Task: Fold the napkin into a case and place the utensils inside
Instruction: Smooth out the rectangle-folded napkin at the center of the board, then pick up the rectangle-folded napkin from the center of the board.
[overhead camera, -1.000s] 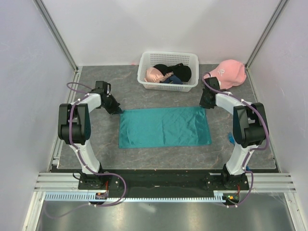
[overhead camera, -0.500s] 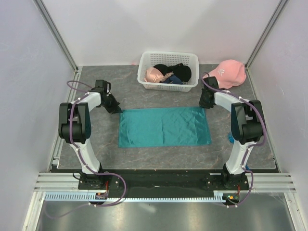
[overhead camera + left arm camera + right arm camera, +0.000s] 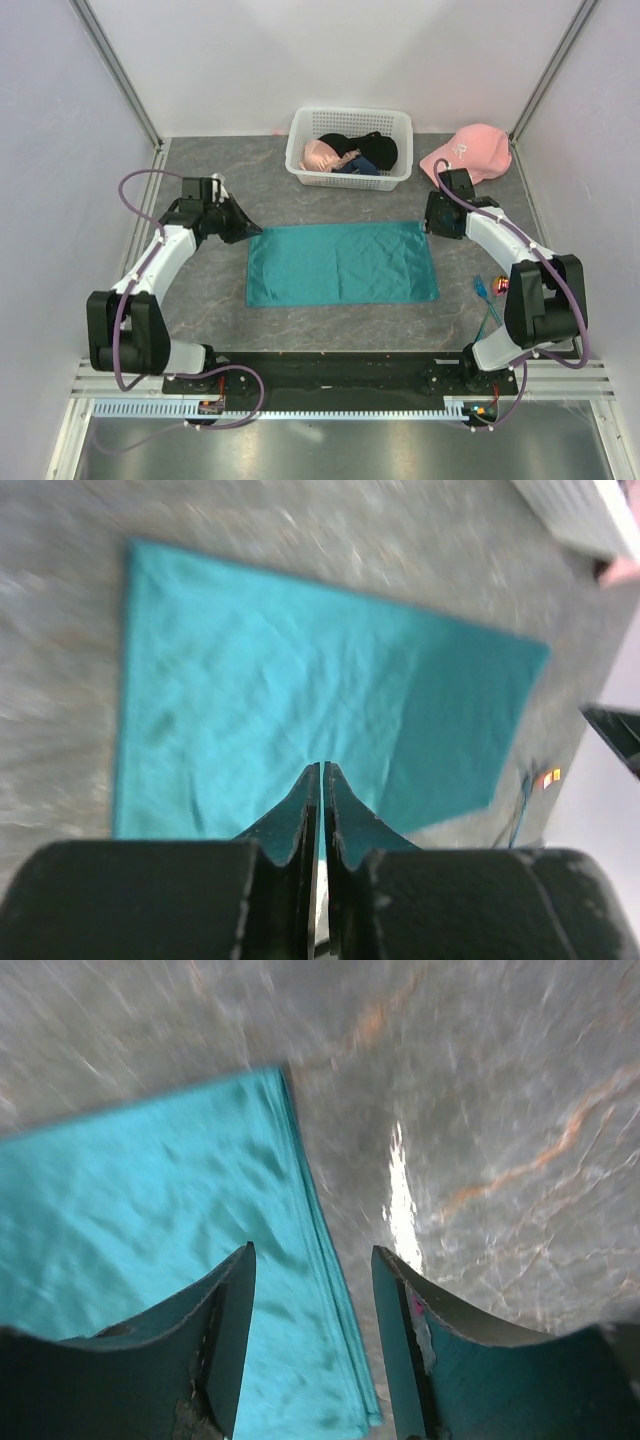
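Observation:
The teal napkin (image 3: 342,264) lies flat in the middle of the table as a wide layered rectangle. My left gripper (image 3: 243,232) is at its far left corner; in the left wrist view the gripper (image 3: 322,767) is shut with only a hairline slit, nothing in it, and the napkin (image 3: 300,680) is spread ahead of it. My right gripper (image 3: 431,222) is at the far right corner, and the right wrist view shows the gripper (image 3: 312,1252) open, straddling the napkin's (image 3: 150,1220) layered edge without touching it. The utensils, a blue fork (image 3: 481,289) and a red-headed piece (image 3: 503,288), lie right of the napkin.
A white lattice basket (image 3: 300,125) holding dark and pink garments stands at the back. A pink cap (image 3: 472,150) sits at the back right, close behind my right wrist. Grey walls close in both sides.
The right gripper has opened and released the napkin's far right corner. Both arms have swung their elbows outward and toward the near edge. The napkin has stayed in place.

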`<action>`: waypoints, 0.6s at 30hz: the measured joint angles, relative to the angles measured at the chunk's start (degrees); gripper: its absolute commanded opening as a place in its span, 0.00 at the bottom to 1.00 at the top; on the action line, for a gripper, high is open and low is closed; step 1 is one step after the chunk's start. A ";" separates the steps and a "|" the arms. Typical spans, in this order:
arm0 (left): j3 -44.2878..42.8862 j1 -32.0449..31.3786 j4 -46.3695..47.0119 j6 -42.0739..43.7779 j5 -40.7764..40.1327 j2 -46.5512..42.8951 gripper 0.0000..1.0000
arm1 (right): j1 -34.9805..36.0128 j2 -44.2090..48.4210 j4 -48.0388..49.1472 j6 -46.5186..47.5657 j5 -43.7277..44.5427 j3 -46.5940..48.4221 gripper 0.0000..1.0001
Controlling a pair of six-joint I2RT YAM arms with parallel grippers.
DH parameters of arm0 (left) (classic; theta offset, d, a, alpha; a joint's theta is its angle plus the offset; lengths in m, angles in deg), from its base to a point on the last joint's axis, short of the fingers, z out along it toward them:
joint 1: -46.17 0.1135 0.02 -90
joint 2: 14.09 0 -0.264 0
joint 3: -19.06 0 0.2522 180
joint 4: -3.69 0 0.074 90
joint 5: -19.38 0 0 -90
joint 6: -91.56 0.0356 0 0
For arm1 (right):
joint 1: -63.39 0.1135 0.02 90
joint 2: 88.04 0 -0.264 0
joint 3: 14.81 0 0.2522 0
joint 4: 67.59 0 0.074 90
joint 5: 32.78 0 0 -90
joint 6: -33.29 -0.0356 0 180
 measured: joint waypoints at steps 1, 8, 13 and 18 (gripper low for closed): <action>1.27 -0.61 0.13 0.11 0.76 -1.33 0.12 | 0.00 0.07 -0.24 0.48 -0.31 -1.09 0.56; 10.23 -2.91 -0.04 0.59 4.83 -9.79 0.23 | 0.00 -1.66 -1.40 3.65 -2.99 -5.66 0.54; 11.80 -2.91 -0.09 1.11 7.26 -12.57 0.29 | 0.00 -1.77 -1.11 4.70 -5.38 -7.61 0.54; 12.02 -2.91 -0.04 1.31 8.85 -12.90 0.34 | 0.02 -2.58 -0.72 4.87 -6.45 -8.57 0.51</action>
